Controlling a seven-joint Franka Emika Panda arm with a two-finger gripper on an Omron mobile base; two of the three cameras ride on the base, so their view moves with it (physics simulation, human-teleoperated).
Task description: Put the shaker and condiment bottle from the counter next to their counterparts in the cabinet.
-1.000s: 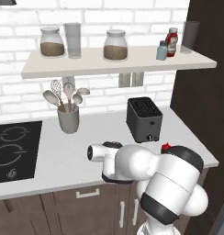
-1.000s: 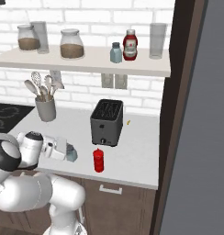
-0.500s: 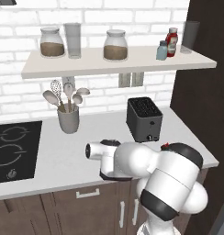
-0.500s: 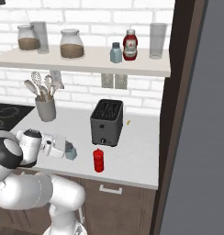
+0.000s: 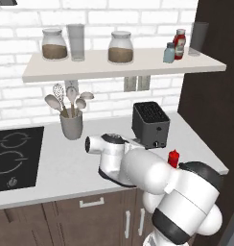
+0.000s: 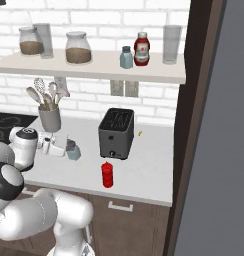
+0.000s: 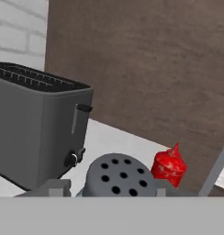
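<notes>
Fingers point(image 7: 54, 187) sit low in the hand view on either side of the shaker point(image 7: 119, 176), clamped on it, its holed grey cap facing the camera. In the right base view the gripper point(image 6: 69, 148) holds the shaker point(image 6: 72, 149) at centre left, just above the counter point(image 6: 149, 170), left of the toaster point(image 6: 116, 132). Red bottle point(image 6: 107, 174) stands lower centre, in front of the toaster. On the shelf point(image 6: 94, 71), upper centre, the twin shaker point(image 6: 126, 57) stands just beside the labelled bottle point(image 6: 141, 49).
</notes>
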